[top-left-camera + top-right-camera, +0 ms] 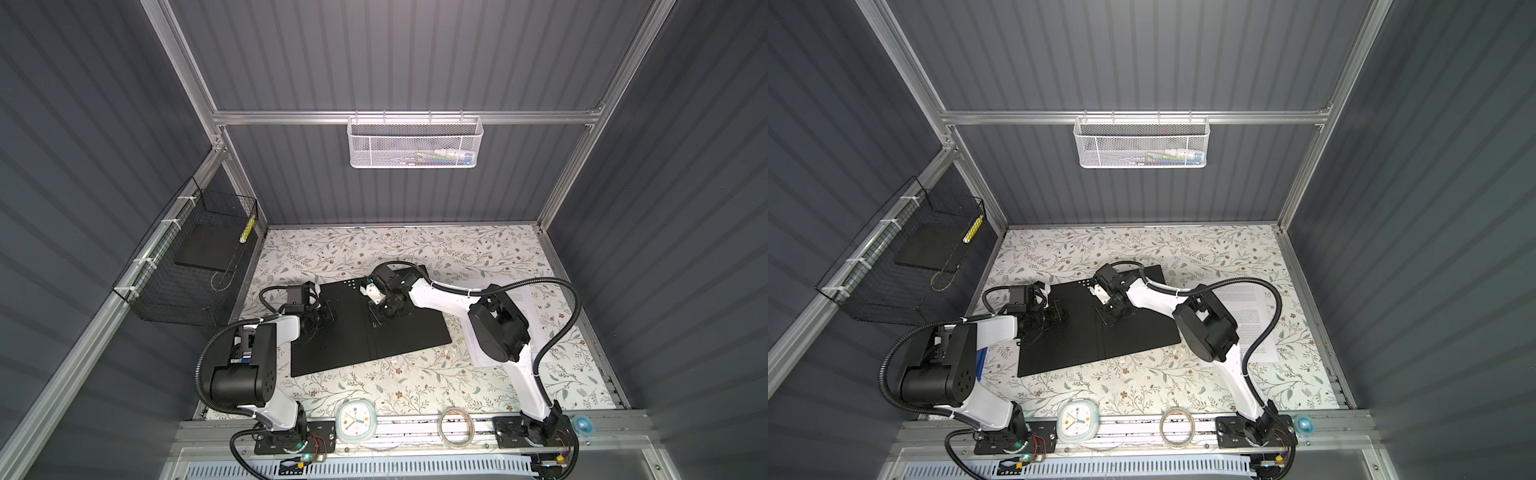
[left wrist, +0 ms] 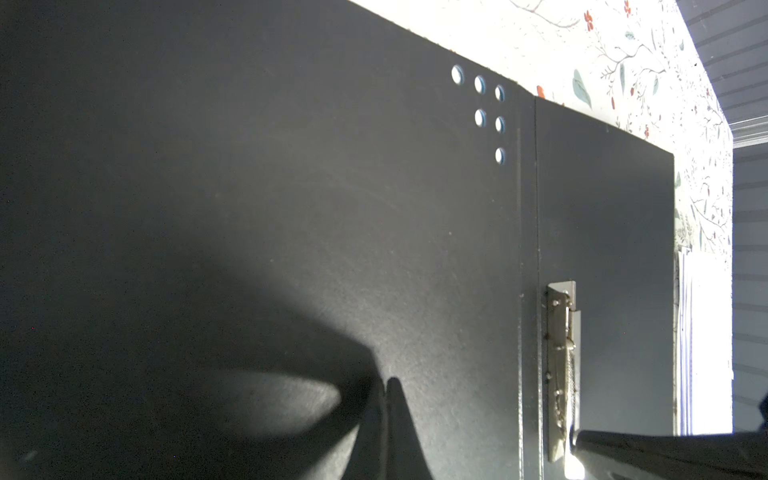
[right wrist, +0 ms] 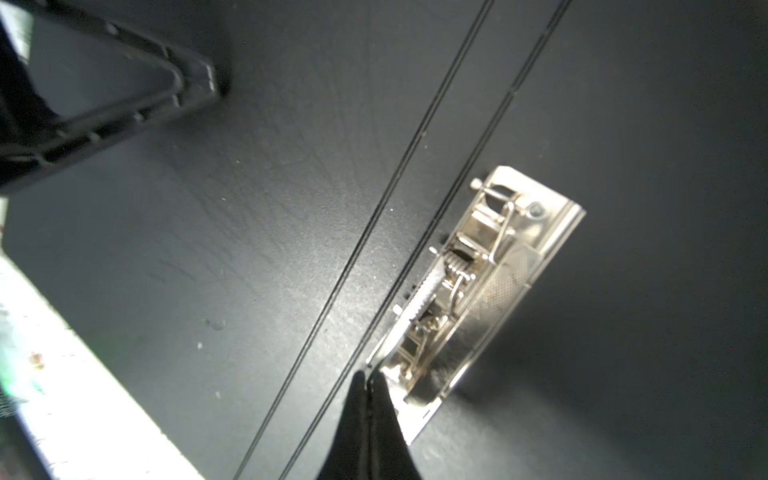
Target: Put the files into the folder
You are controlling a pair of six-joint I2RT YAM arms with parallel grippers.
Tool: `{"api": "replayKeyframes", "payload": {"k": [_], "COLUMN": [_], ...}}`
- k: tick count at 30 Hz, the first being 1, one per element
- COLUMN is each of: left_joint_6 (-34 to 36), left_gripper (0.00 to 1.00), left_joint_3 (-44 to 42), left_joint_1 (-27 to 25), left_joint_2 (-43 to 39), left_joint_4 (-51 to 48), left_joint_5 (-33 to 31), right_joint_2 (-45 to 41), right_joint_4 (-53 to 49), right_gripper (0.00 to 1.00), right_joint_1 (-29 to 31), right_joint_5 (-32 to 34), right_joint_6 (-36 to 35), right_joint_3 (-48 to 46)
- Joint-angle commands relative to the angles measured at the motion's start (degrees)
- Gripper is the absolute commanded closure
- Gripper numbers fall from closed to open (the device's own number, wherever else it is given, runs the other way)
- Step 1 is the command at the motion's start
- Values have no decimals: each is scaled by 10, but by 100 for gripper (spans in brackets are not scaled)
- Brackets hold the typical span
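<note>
The folder (image 1: 407, 332) is being held open by the clenched left gripper (image 2: 386, 382). The right gripper (image 3: 368, 376), also clenched, is touching 1 end of the spine-parallel clip (image 3: 478, 282) — the files (image 1: 1246, 303) are lying just beside the right cover, nearer the right arm.

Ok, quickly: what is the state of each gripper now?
Left gripper: closed, empty, tips on the folder.
Right gripper: closed, tips at the clip; grip unclear.

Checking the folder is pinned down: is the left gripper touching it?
Touching. In the left wrist view the shut left gripper presses its tip on the folder; tip and shadow meet with no gap.
</note>
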Motion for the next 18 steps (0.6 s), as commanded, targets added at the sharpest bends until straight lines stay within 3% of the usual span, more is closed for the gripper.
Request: {"api": "replayKeyframes", "payload": {"k": [1,10,18], "left_joint_6": [6,5,6], "left_gripper": [100,100,100], "left_joint_3": [-13,-16,-16], "left_joint_1": [-2,-2,-2], "left_joint_2": [27,24,25], "left_joint_4": [-66,-66,-65], "left_joint_5": [-29,-32,-30], "right_joint_2": [55,69,119], "right_joint_4": [-104,-132,-208], "right_gripper": [98,99,99], "right_joint_1": [9,13,32], "right_joint_5": [86,86,171], "right_joint_6": [-30,-29,-52], "right_joint_3": [2,-2,48]}}
